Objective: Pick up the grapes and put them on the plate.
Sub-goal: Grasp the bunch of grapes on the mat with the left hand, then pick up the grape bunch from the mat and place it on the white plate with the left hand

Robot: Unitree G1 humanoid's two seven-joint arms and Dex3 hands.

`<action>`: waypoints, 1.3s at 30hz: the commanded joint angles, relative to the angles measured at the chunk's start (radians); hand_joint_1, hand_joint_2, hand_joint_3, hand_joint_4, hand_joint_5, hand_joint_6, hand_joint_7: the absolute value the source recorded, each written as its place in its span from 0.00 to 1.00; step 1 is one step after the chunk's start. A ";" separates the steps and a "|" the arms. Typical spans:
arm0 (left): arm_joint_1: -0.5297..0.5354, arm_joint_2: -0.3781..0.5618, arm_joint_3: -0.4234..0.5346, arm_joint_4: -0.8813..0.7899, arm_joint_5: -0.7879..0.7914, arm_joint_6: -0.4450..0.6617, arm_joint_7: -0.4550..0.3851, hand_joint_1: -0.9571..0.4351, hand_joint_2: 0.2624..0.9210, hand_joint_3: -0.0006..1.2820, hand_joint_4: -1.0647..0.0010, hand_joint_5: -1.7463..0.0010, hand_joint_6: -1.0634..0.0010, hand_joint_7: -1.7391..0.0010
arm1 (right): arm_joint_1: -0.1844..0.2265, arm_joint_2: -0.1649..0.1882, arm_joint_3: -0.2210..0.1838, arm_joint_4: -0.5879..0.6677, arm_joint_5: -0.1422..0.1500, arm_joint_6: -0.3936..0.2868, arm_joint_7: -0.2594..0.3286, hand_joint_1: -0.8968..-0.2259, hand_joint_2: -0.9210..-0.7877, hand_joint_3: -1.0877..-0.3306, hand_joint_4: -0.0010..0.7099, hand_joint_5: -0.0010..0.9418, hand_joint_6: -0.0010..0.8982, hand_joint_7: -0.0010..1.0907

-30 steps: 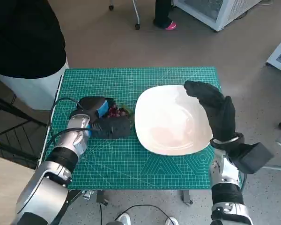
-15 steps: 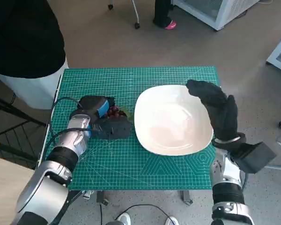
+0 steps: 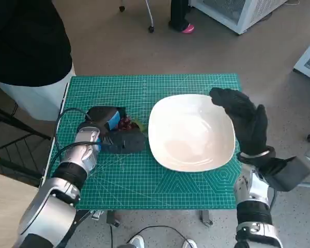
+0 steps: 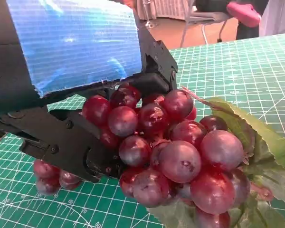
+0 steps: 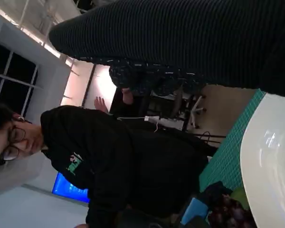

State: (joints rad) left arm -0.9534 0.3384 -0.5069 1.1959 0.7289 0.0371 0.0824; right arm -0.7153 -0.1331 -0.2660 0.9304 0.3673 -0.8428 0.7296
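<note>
We see the left robot hand (image 4: 71, 95), black with ribbed blue tape over its back, lying on the grapes (image 4: 171, 152), its hard black fingers (image 4: 76, 152) closed round the bunch. The grapes are glossy, round and dark red, with a crinkled green leaf (image 4: 256, 137) beside them. They sit on a green mat (image 3: 144, 175) printed with a pale grid, just left of the plate (image 3: 191, 132), which is white, smooth and rounded-square. The right robot hand (image 3: 245, 121), in a black knitted glove, hovers over the plate's right rim, fingers loosely apart, holding nothing. A person (image 5: 104, 161) in black clothing shows in the right wrist view.
</note>
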 commanded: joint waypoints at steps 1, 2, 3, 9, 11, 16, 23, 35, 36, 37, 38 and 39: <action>-0.004 0.002 0.003 0.003 -0.012 0.021 -0.020 0.69 1.00 0.09 0.42 0.26 0.45 0.34 | -0.006 -0.011 -0.019 0.033 0.020 -0.001 0.020 0.55 0.00 0.64 0.52 0.00 0.51 0.00; -0.005 0.002 0.003 0.002 -0.013 0.022 -0.021 0.69 1.00 0.09 0.42 0.25 0.45 0.34 | -0.008 -0.011 -0.021 0.036 0.021 -0.003 0.021 0.55 0.00 0.64 0.52 0.00 0.51 0.00; -0.005 0.003 0.003 0.001 -0.014 0.023 -0.022 0.69 1.00 0.09 0.42 0.25 0.45 0.35 | -0.009 -0.011 -0.022 0.038 0.022 -0.004 0.023 0.55 0.00 0.64 0.52 0.00 0.51 0.00; -0.008 0.011 0.007 -0.022 -0.019 0.035 -0.028 0.69 1.00 0.09 0.42 0.24 0.44 0.37 | -0.011 -0.006 -0.026 0.044 0.027 -0.011 0.023 0.55 0.00 0.65 0.53 0.00 0.51 0.00; -0.008 0.015 0.008 -0.036 -0.021 0.041 -0.030 0.69 1.00 0.09 0.42 0.23 0.43 0.37 | -0.012 -0.003 -0.028 0.045 0.029 -0.014 0.023 0.56 0.00 0.65 0.53 0.00 0.51 0.00; -0.002 0.022 0.007 -0.066 -0.026 0.050 -0.034 0.69 1.00 0.10 0.45 0.22 0.43 0.37 | -0.013 -0.002 -0.031 0.048 0.029 -0.017 0.023 0.55 0.00 0.65 0.53 0.00 0.51 0.00; 0.016 0.044 0.022 -0.171 -0.034 0.089 -0.062 0.69 1.00 0.11 0.45 0.20 0.46 0.37 | -0.017 -0.004 -0.038 0.053 0.028 -0.013 0.011 0.55 0.00 0.65 0.53 0.00 0.51 0.00; 0.094 0.124 0.056 -0.551 -0.009 0.216 -0.190 0.69 1.00 0.11 0.43 0.20 0.46 0.38 | -0.026 -0.007 -0.044 0.053 0.019 -0.012 -0.006 0.54 0.00 0.66 0.53 0.00 0.51 0.00; 0.106 0.133 0.062 -0.600 -0.006 0.230 -0.205 0.69 1.00 0.11 0.43 0.20 0.46 0.38 | -0.027 -0.008 -0.044 0.054 0.018 -0.012 -0.008 0.54 0.00 0.66 0.53 0.00 0.51 0.00; 0.114 0.140 0.067 -0.636 -0.004 0.241 -0.217 0.69 1.00 0.11 0.43 0.20 0.46 0.39 | -0.027 -0.009 -0.044 0.054 0.017 -0.012 -0.010 0.54 0.00 0.66 0.53 0.00 0.51 0.00; 0.122 0.145 0.071 -0.665 -0.002 0.251 -0.227 0.69 1.00 0.10 0.43 0.20 0.46 0.39 | -0.027 -0.009 -0.044 0.054 0.017 -0.012 -0.011 0.54 0.00 0.65 0.53 0.00 0.51 0.00; 0.128 0.149 0.073 -0.685 -0.001 0.259 -0.234 0.69 1.00 0.10 0.42 0.20 0.45 0.39 | -0.028 -0.009 -0.044 0.054 0.016 -0.012 -0.012 0.54 0.00 0.65 0.53 0.00 0.51 0.00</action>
State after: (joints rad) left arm -0.8558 0.4436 -0.4588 0.6632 0.7084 0.2534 -0.1053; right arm -0.7416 -0.1411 -0.3065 0.9682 0.3893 -0.8612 0.7332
